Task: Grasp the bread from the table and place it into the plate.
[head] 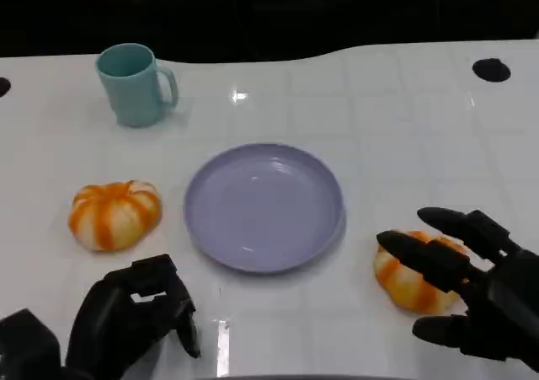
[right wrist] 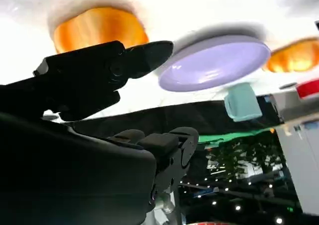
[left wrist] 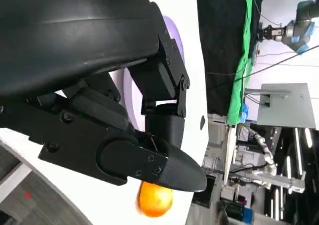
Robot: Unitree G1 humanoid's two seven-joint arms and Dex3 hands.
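The right hand (head: 472, 283), fingers spread and holding nothing, reaches over an orange-and-white bread (head: 404, 280) on the white desk (head: 404, 144), its fingers hiding part of the loaf; contact cannot be made out. The lavender plate (head: 264, 206) lies just beyond the hand, toward the left hand (head: 135, 317), which rests with fingers curled in, a second bread (head: 114, 214) ahead of it. No writing is legible on the teal mug (head: 133, 85).

Two orange-striped breads (head: 114, 214) flank lavender plate (head: 264, 206).
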